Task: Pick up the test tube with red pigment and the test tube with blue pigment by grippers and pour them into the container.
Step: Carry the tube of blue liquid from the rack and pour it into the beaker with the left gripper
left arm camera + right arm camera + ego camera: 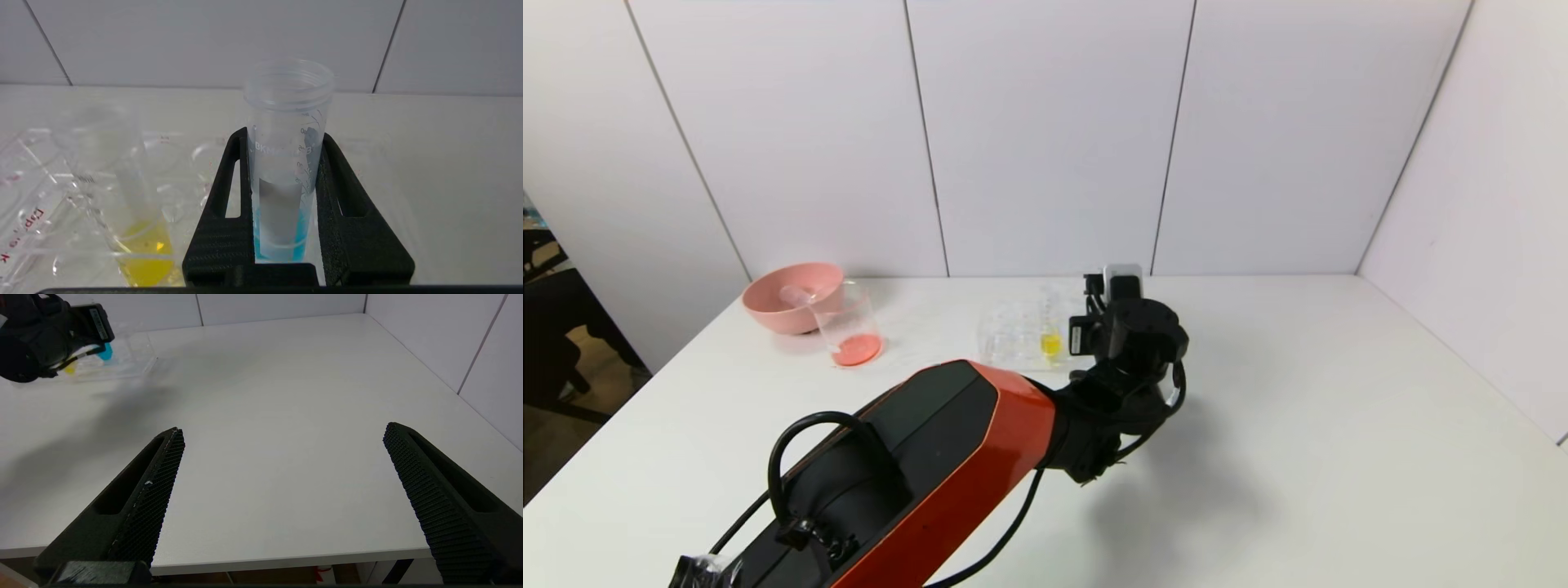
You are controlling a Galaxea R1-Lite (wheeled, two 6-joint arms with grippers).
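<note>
Left gripper (286, 204) clamped on blue test tube (286, 163), upright in clear rack (61, 183) beside yellow tube (143, 249). Lift straight up — avoid tilting before beaker (848, 331). Right gripper (282, 498) spread wide, idle.

White table (1339, 457) w/ matte top is seen filling most of the head view; soft shadow is cast on it near centre. Behind it, wall (1045, 131) is formed by pale panels split by thin dark seams; side wall (1486, 245) is angled in at right, meeting in a corner. At far left, wooden floor (564, 392) and dark furniture (556, 327) are glimpsed past table edge. Lighting is even, diffuse.
</note>
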